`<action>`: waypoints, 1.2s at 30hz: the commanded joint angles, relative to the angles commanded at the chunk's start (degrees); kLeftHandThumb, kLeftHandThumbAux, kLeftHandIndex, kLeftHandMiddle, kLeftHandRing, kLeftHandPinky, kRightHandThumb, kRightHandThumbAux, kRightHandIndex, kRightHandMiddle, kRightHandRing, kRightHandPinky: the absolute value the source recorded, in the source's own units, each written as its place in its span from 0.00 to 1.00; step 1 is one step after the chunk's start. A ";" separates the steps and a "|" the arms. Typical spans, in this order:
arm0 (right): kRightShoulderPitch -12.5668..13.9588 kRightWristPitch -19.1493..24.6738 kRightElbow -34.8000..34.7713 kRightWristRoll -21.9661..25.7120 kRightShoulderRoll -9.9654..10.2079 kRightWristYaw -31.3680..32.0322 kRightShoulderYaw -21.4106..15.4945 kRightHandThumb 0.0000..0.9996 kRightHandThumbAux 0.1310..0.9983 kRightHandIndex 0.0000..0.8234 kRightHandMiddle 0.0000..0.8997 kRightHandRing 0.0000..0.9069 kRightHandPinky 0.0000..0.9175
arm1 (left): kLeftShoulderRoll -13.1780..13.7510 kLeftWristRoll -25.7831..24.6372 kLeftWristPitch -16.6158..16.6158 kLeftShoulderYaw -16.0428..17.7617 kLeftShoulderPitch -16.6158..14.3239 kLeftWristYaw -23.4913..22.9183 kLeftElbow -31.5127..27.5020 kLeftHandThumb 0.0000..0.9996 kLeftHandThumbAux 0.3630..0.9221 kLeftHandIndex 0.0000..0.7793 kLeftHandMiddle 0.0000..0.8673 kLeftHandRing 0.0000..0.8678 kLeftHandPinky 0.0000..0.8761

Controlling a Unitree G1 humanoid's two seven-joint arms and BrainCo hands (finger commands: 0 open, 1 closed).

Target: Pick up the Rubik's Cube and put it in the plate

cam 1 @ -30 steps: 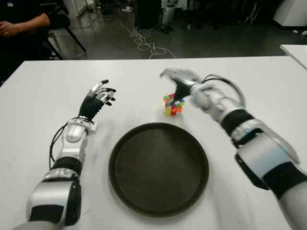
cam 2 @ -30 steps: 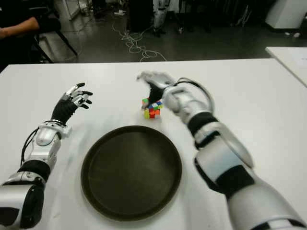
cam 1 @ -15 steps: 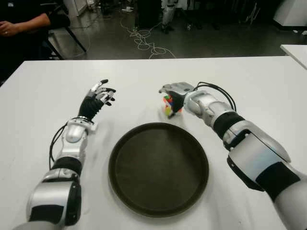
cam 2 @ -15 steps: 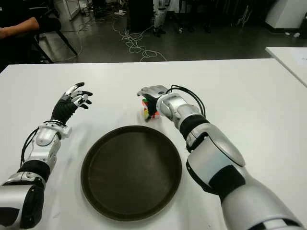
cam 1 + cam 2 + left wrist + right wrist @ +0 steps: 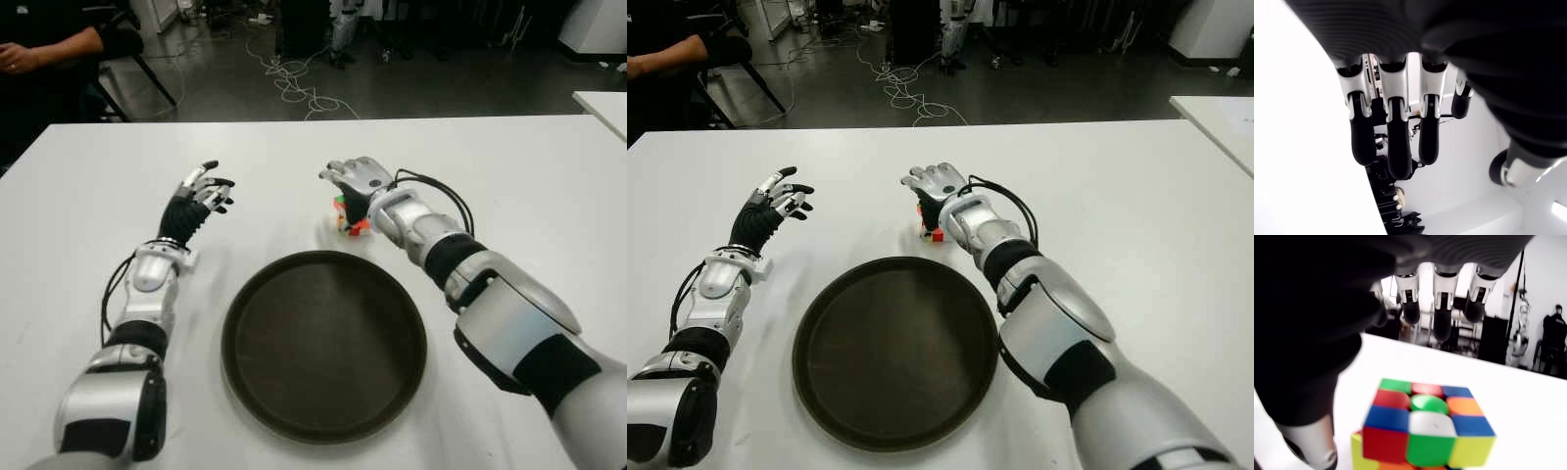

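Note:
The Rubik's Cube (image 5: 1422,428) stands on the white table (image 5: 549,176), just beyond the far rim of the dark round plate (image 5: 323,343). From the head it is half hidden as the cube (image 5: 933,231) behind my right wrist. My right hand (image 5: 350,179) is low beside it with fingers (image 5: 1442,318) stretched out and spread, open, not touching the cube. The plate holds nothing. My left hand (image 5: 201,189) is raised to the left of the plate with fingers (image 5: 1393,147) extended, open and holding nothing.
A seated person's arm (image 5: 44,49) shows at the far left beyond the table. Cables (image 5: 294,83) trail across the dark floor behind. The corner of a second white table (image 5: 602,103) is at the right edge.
My right hand dropped down close around the cube, then turned a little, its fingers staying low and open. The cube stays on the table. The left hand barely moved.

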 joint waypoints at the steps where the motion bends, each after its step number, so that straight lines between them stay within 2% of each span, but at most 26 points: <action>1: 0.08 0.03 0.05 0.01 0.08 -0.17 -0.01 0.00 0.76 0.14 0.15 0.18 0.17 | -0.02 0.02 -0.01 -0.02 0.01 0.06 -0.03 0.09 0.33 0.16 0.38 0.48 0.48; 13: 0.62 0.20 0.36 -0.06 0.75 -1.02 0.02 0.00 0.76 0.15 0.15 0.18 0.17 | -0.06 0.91 0.23 -0.74 0.22 1.64 -0.57 0.08 0.30 0.15 0.38 0.48 0.49; 19: 0.70 0.41 0.42 -0.18 0.96 -0.83 0.17 0.00 0.77 0.17 0.15 0.17 0.16 | 0.01 1.03 0.23 -1.02 0.30 1.87 -0.82 0.08 0.33 0.15 0.39 0.48 0.49; 28: 1.17 0.64 0.55 -0.02 0.96 -1.16 -0.01 0.00 0.77 0.16 0.16 0.20 0.19 | -0.06 0.77 0.67 -1.11 0.41 1.84 -1.19 0.10 0.36 0.15 0.38 0.47 0.48; 36: 1.49 0.91 0.66 -0.12 0.99 -1.29 0.05 0.00 0.78 0.20 0.18 0.23 0.24 | -0.18 -0.18 0.97 -0.66 0.55 0.57 -1.50 0.09 0.32 0.15 0.38 0.49 0.50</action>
